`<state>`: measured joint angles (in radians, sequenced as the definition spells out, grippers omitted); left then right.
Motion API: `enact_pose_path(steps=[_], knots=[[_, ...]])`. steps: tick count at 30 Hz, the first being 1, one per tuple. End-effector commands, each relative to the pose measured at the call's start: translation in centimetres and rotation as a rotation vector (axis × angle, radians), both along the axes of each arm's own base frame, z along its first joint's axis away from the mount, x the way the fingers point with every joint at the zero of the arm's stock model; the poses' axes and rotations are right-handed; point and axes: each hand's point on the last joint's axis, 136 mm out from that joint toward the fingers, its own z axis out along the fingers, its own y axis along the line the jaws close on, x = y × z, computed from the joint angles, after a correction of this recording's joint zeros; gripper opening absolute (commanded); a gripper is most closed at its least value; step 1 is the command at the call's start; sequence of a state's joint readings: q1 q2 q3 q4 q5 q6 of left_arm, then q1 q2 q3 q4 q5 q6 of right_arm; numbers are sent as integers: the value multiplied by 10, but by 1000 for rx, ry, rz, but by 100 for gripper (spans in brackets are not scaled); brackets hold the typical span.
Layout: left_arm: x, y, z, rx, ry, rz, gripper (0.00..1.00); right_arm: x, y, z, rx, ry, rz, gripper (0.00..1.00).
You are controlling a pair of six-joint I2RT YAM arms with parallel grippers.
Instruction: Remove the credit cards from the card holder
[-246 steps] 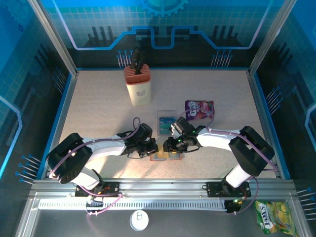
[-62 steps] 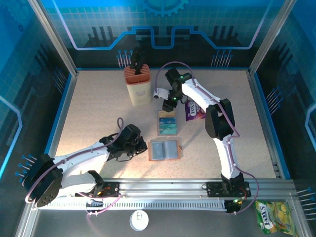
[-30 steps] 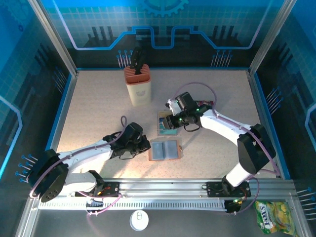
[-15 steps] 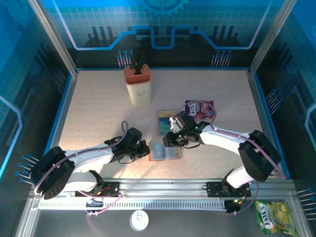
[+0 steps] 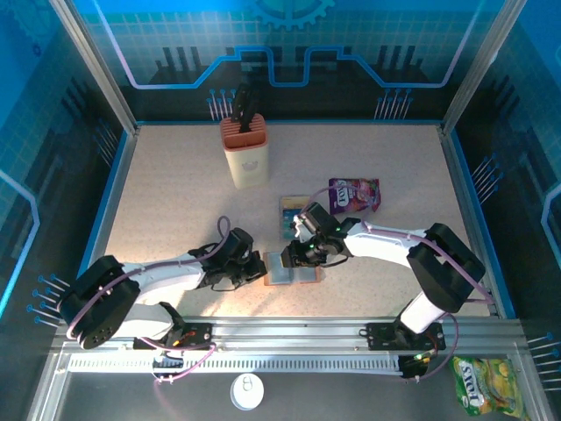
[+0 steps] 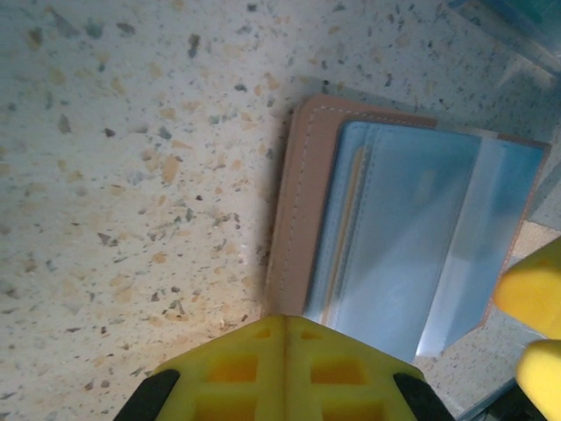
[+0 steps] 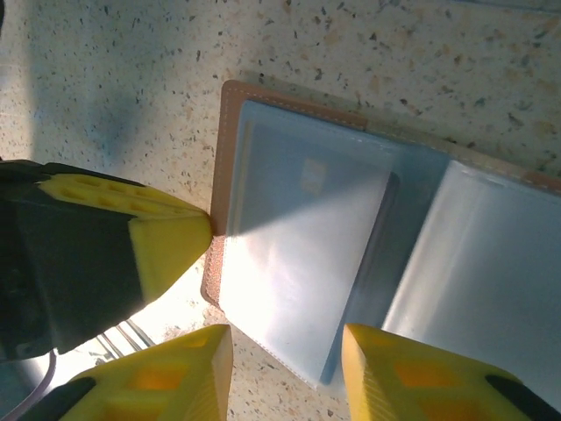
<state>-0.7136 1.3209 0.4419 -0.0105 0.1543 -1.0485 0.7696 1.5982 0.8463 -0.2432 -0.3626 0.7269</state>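
Your small brown leather card holder [image 5: 294, 268] lies open and flat on the speckled desk [image 5: 175, 193], near the middle of the near edge, with its grey-blue pockets facing up. Your left tool [image 5: 256, 270] is closed tight with nothing between its yellow fingers, and its tip touches the holder's left leather edge. Your right tool [image 7: 285, 344] hangs low over the holder, its yellow fingers [image 7: 188, 368] partly apart and gripping nothing. In the left wrist view, the thin tan-orange edge of a card [image 6: 349, 219] shows in the pocket beside the stitched leather border. Just past the holder, toward the far edge, teal plastic cards [image 5: 288, 217] lie in a clear plastic box [image 5: 284, 202], which your right arm partly covers. A purple snack packet [image 5: 354, 195] lies to the right of that box.
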Motion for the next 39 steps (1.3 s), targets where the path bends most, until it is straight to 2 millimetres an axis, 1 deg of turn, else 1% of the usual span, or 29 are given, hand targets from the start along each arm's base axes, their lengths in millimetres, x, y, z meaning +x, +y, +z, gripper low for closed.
enact_pose_path(steps=[1, 12, 14, 19, 27, 39], knots=[[-6, 6, -8, 40, 41, 10, 0, -3, 11, 5, 29, 16, 16, 39], [-5, 10, -9, 64, 40, 17, 0, -10, 25, -3, 56, 56, 39, 41], [-5, 11, -9, 66, 39, 17, 0, -6, 34, 4, 72, 41, 51, 42], [-5, 14, -9, 81, 33, 17, 0, -6, 40, 1, 62, 45, 58, 42], [-6, 17, -11, 97, 34, 18, 0, -5, 34, -7, 8, 47, 43, 43], [-6, 16, -12, 97, 37, 18, 0, -7, 26, -16, -43, 63, 40, 43]])
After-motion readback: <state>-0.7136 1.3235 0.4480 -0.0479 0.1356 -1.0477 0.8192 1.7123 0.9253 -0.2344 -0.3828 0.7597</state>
